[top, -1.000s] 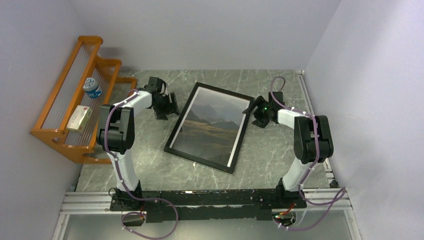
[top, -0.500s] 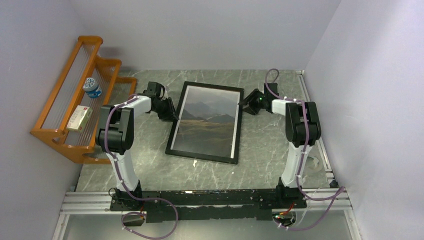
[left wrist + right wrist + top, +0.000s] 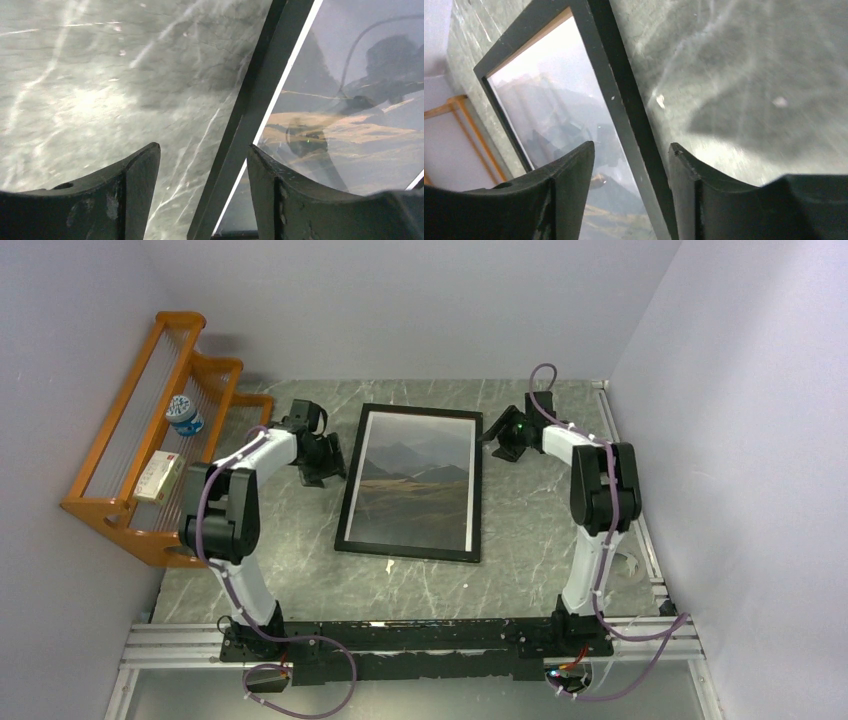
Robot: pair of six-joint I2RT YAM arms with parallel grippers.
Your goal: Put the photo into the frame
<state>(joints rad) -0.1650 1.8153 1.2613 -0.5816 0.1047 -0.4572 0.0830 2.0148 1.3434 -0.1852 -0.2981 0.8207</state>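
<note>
A matt finish is shown by the thin black rectangular frame [image 3: 246, 120]. Glossy reflections are carried over the dark mountain-landscape photo [image 3: 415, 485]. The grey marble-patterned tabletop [image 3: 540, 540] is seen smooth and faintly sheened. The orange rack [image 3: 186, 320] is of lacquered wood.

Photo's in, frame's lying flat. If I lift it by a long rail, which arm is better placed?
Left, marginally. The left gripper is open beside the frame, partway down its left rail; the right gripper sits by the far right corner, where a lift would likely tip it.

The frame [image 3: 352, 477] — skewed before — now lies square.
</note>
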